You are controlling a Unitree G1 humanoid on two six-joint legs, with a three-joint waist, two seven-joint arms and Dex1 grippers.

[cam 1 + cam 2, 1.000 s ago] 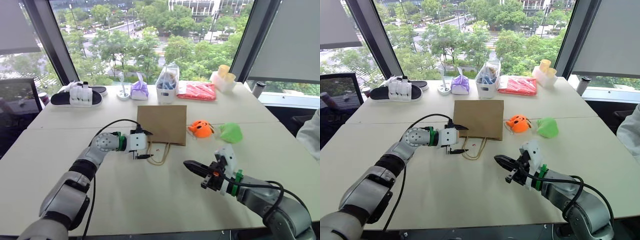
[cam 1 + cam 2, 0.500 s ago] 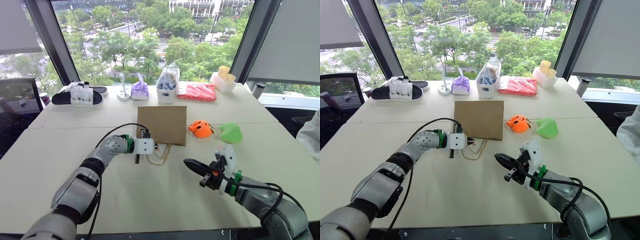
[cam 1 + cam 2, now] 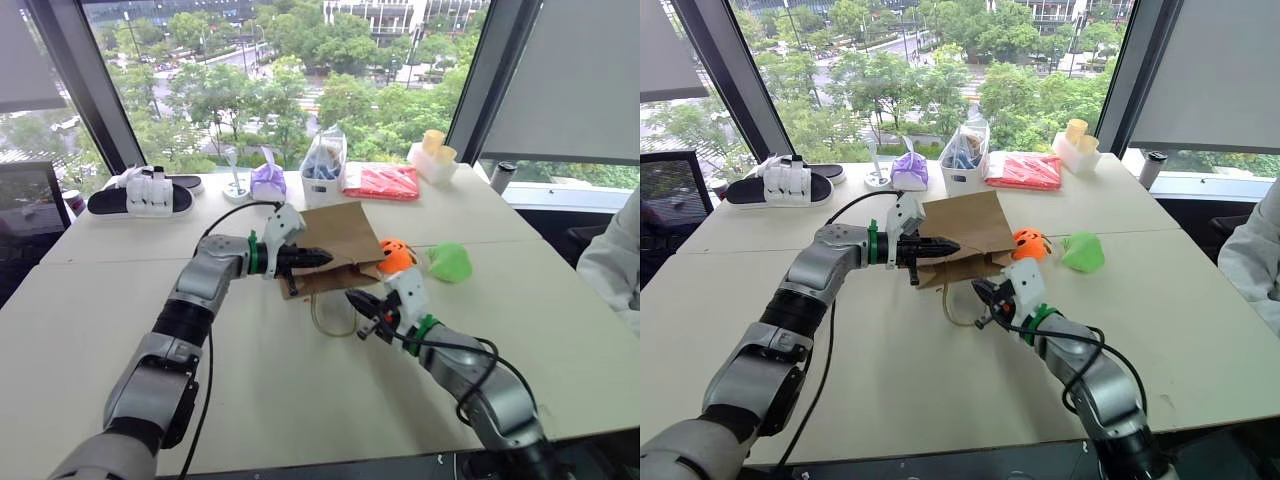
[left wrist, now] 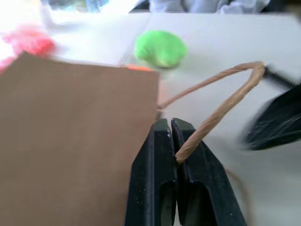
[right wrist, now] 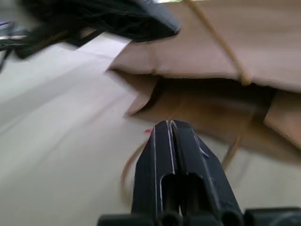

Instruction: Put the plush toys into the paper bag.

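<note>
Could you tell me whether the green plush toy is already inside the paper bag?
No, the green toy lies on the table beside the paper bag.

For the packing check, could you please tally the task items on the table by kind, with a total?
Orange plush toy: 1
Green plush toy: 1
Brown paper bag: 1, its upper edge lifted off the table, twine handle in the shut left pincer
Total: 3

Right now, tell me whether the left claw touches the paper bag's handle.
Touching. The left wrist view shows the left claw shut on the twine handle of the paper bag.
</note>
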